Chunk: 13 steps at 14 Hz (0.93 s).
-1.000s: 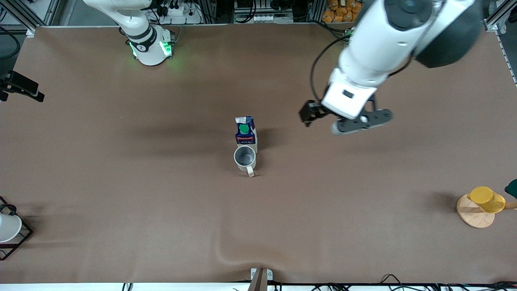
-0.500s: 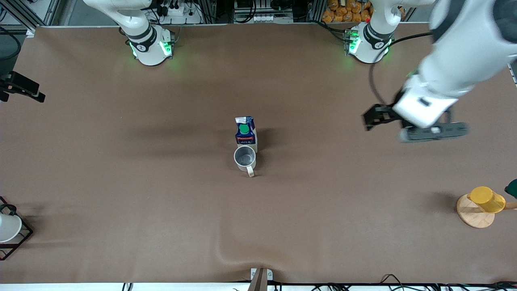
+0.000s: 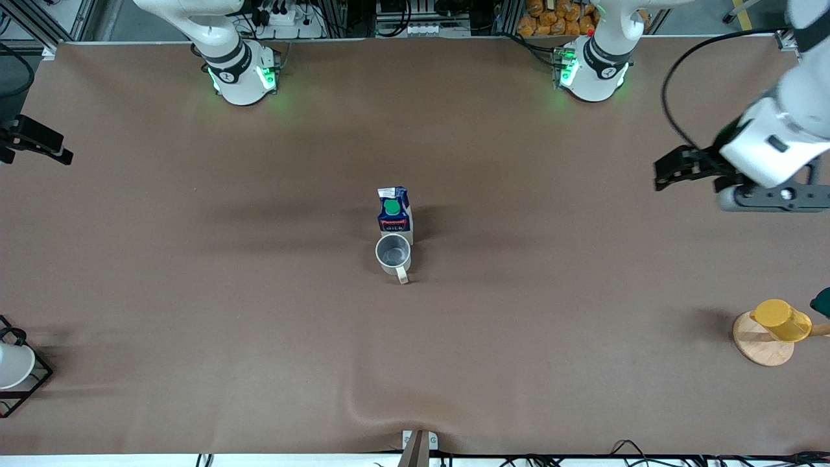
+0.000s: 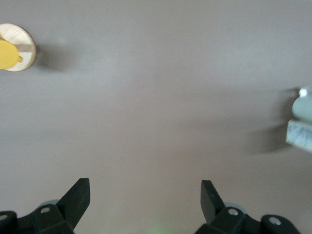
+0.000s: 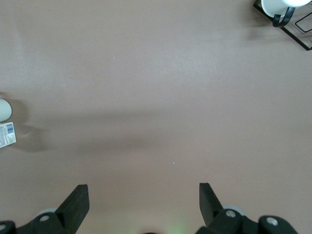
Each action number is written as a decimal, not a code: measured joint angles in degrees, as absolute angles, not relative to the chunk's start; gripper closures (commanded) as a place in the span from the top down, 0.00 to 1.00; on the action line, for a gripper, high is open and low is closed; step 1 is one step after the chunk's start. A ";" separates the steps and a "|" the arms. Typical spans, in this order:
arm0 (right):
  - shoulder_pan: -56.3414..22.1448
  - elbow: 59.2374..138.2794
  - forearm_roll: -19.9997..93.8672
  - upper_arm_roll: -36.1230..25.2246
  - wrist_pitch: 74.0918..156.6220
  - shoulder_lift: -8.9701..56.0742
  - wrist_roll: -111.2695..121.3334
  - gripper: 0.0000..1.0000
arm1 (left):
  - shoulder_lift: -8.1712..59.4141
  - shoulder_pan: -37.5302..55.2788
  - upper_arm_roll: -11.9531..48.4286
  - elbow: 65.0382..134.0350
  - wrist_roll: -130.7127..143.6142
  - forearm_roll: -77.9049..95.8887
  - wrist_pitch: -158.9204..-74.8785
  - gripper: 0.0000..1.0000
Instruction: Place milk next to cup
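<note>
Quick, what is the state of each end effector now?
Left end effector: open, holding nothing, over bare table toward the left arm's end.
Right end effector: open, holding nothing, over bare table.

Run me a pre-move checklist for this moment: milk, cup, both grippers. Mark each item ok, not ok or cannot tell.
1. The milk stands upright on the table: ok.
2. Milk is right beside the cup, the cup nearer the front camera: ok; whether they touch: cannot tell.
3. Cup is upright, mouth up: ok.
4. The left gripper is open and empty, up over bare table toward the left arm's end, away from both items: ok.
5. The right gripper is open and empty over bare table; that arm waits: ok.
6. The yellow cup on its wooden stand sits well apart from the pair: ok.
</note>
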State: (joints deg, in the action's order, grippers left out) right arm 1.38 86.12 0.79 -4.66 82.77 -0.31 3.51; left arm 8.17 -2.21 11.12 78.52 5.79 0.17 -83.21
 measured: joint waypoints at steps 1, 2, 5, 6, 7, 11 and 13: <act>1.36 86.12 0.79 -4.65 82.77 -0.30 3.51 1.00 | 7.92 -3.78 10.97 78.52 3.50 0.17 -82.23 1.00; 1.36 86.12 0.79 -4.65 82.77 -0.28 3.51 1.00 | 7.70 -4.31 10.27 78.52 2.21 0.17 -81.67 1.00; 1.36 86.12 0.79 -4.65 82.77 -0.26 3.51 1.00 | 6.49 -2.34 7.50 78.58 1.72 0.17 -81.41 1.00; 1.36 86.12 0.80 -4.65 82.77 -0.25 3.51 1.00 | 5.59 -2.09 7.31 78.96 1.68 0.17 -81.71 1.00; 1.36 86.12 0.81 -4.65 82.77 -0.25 3.51 1.00 | 4.07 -2.08 7.19 80.28 1.60 0.16 -82.87 1.00; 1.36 86.12 0.81 -4.65 82.77 -0.24 3.51 1.00 | 0.53 -2.08 6.65 84.84 1.11 0.16 -85.51 1.00; 1.36 86.12 0.81 -4.65 82.77 -0.24 3.51 1.00 | 0.54 -2.45 6.46 85.30 -0.91 0.16 -86.02 1.00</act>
State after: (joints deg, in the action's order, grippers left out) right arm 1.36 86.12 0.81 -4.65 82.77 -0.24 3.51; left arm 0.54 -2.45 6.46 85.30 -0.91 0.16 -86.02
